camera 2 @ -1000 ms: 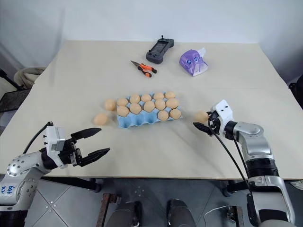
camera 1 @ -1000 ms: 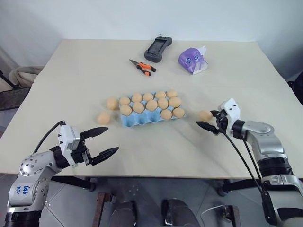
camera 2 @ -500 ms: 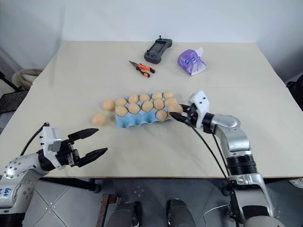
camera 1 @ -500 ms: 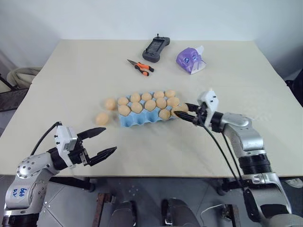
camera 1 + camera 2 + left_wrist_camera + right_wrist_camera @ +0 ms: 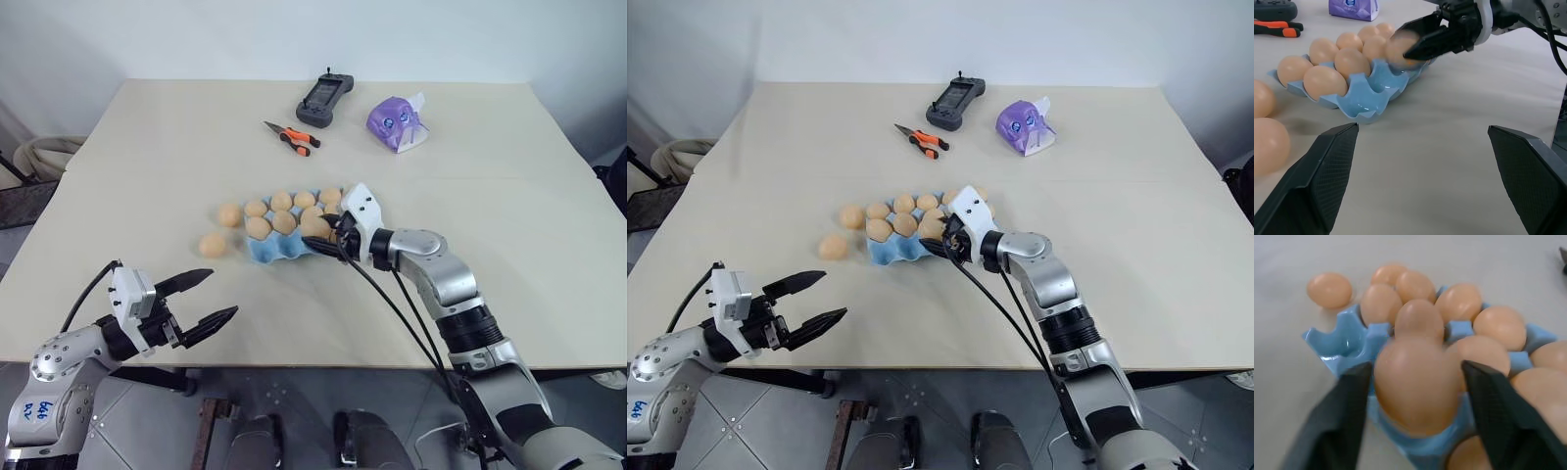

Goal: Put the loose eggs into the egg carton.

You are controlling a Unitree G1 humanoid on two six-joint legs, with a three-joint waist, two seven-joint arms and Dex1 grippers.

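Note:
The light blue egg carton (image 5: 263, 253) lies mid-table with eggs in most cups; its front-left cups (image 5: 1360, 99) are bare. Two loose eggs (image 5: 229, 214) (image 5: 213, 244) rest on the table just left of it. My right gripper (image 5: 317, 235) hovers over the carton's front row, its fingers (image 5: 1347, 416) pressed on either side of another egg (image 5: 1415, 377), just above a cup. My left gripper (image 5: 223, 294) stands open near the table's front-left edge, well short of the loose eggs, with nothing between its fingers.
At the back of the table lie a dark handheld controller (image 5: 320, 98), orange-handled pliers (image 5: 292, 139) and a purple box (image 5: 397, 124). The table's front edge runs just under my left gripper.
My right gripper has carried an egg leftwards from the table right of the carton to above its front row. The left arm has stayed put.

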